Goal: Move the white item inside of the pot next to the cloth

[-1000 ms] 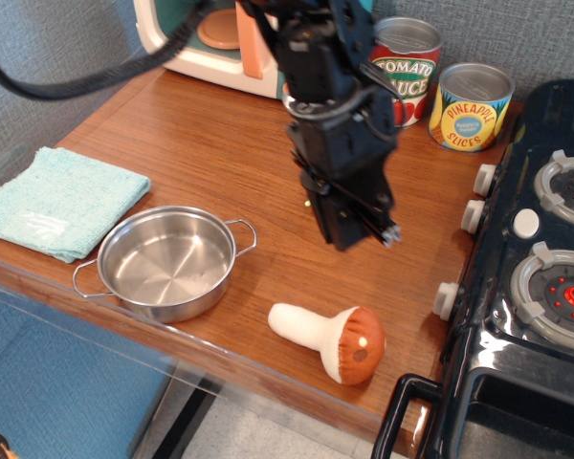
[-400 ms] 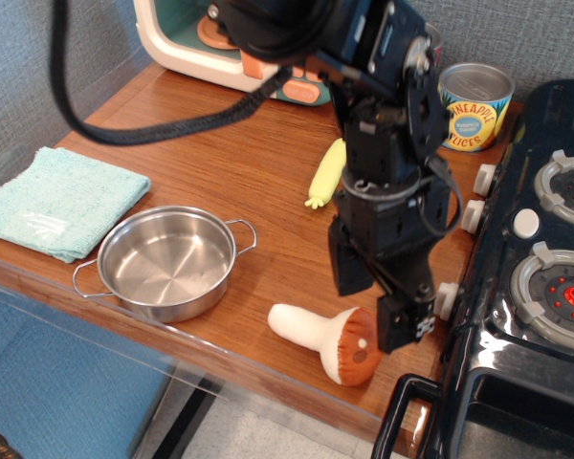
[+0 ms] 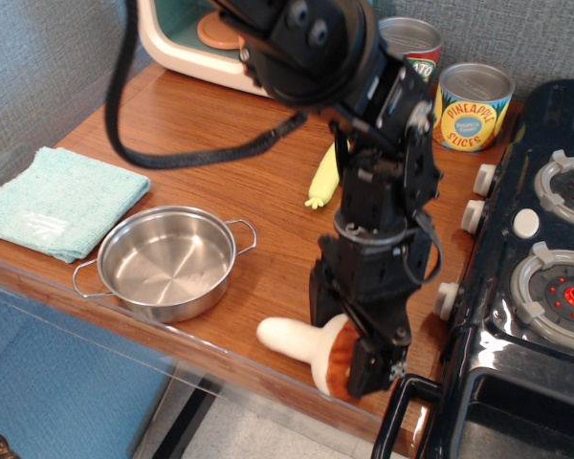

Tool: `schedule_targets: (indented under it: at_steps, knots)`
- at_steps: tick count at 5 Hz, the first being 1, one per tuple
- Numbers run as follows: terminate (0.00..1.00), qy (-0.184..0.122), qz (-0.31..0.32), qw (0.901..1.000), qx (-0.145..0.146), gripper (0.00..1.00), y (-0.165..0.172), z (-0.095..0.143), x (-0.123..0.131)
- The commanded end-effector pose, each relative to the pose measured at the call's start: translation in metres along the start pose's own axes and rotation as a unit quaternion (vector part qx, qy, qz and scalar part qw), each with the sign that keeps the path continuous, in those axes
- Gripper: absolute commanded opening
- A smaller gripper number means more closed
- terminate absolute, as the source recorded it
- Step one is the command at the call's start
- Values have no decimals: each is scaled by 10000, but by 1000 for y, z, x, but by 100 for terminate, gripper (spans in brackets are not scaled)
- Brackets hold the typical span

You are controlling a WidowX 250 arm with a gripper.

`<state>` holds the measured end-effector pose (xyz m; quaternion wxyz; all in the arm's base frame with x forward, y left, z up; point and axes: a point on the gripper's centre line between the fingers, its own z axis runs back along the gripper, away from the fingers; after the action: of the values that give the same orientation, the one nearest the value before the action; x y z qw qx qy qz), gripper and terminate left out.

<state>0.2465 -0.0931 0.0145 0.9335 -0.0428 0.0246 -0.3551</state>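
Wooden table (image 3: 220, 172) under everything, with a black toy stove (image 3: 536, 287) butted against its right end. Black robot arm reaching down from the top of the view to the front edge, gripper (image 3: 349, 349) lowered over the mushroom. Jaws set on either side of the reddish-brown cap, one finger (image 3: 375, 365) in front of it; cannot tell whether pressing on it or only straddling it. Cream and teal toy appliance (image 3: 196, 43) at the back left. Folded teal cloth (image 3: 59, 201) at the left edge. Shiny steel pot (image 3: 124, 292) just right of the cloth, close beside it, empty, wire handles at front left and back right. The white item (image 3: 297, 339), the plush mushroom, lying on its side on the wood at the front edge, right of the pot and apart from it, cream stem pointing left toward the pot. Pineapple can (image 3: 471, 107) and tomato can (image 3: 416, 53) at the back by the stove. Slim yellow corn toy (image 3: 323, 177) on the wood behind the arm
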Motion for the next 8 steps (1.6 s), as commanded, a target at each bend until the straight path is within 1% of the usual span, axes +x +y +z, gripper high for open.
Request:
schedule_targets:
  at_steps: [1, 2, 3, 4, 5, 6, 8]
  knots:
    - [0, -146, 55, 9998, 94, 0, 1, 11, -4]
    - [0, -600, 118, 9978, 266, 0, 14, 45, -4]
    - [0, -1174, 512, 9889, 756, 0, 46, 99, -24]
    - [0, -1282, 1112, 9806, 976, 0, 82, 118, -58]
    - [0, -1067, 1484, 9784, 962, 0, 100, 115, -89]
    - [0, -996, 1637, 9780, 826, 100, 100, 106, -102]
    - [0, -898, 1627, 9784, 904, 100, 97, 111, -103]
